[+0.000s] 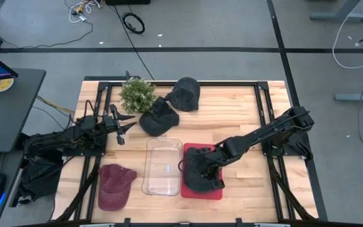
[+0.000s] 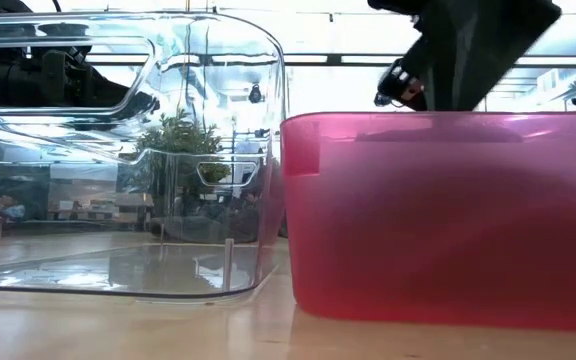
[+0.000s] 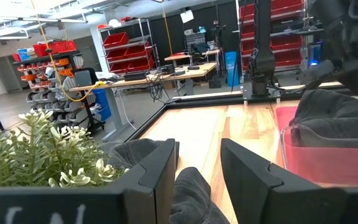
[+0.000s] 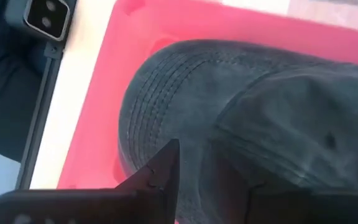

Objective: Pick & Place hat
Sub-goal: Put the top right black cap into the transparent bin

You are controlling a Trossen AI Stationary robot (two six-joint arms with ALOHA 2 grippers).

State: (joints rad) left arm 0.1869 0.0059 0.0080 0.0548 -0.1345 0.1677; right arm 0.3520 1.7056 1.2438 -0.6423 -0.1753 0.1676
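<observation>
A dark grey hat [image 1: 201, 171] lies in the red bin [image 1: 214, 192], its stitched brim [image 4: 160, 99] toward the bin's wall. My right gripper [image 1: 204, 165] reaches down into that bin and is part open above the hat [image 4: 278, 106]. My left gripper [image 1: 121, 126] hovers open at the table's left, pointing at a second dark hat [image 1: 159, 117] that rests on the wood. This second hat [image 3: 191, 190] shows between its fingers without touching them. A third dark hat [image 1: 184, 93] lies near the far edge. A maroon hat [image 1: 115, 186] lies near the front. My right gripper holds its two fingers [image 4: 161, 177] apart over the hat, coming from above and slanting in from the table's right. The hat rests in the red bin, its brim against the bin's floor.
A clear plastic bin [image 1: 162, 167] stands just left of the red bin [image 2: 448, 220], filling the low view's left side as the clear bin [image 2: 128, 150]. A small green plant [image 1: 136, 93] stands near the far left, close to my left gripper. Black frame rails border the table's sides.
</observation>
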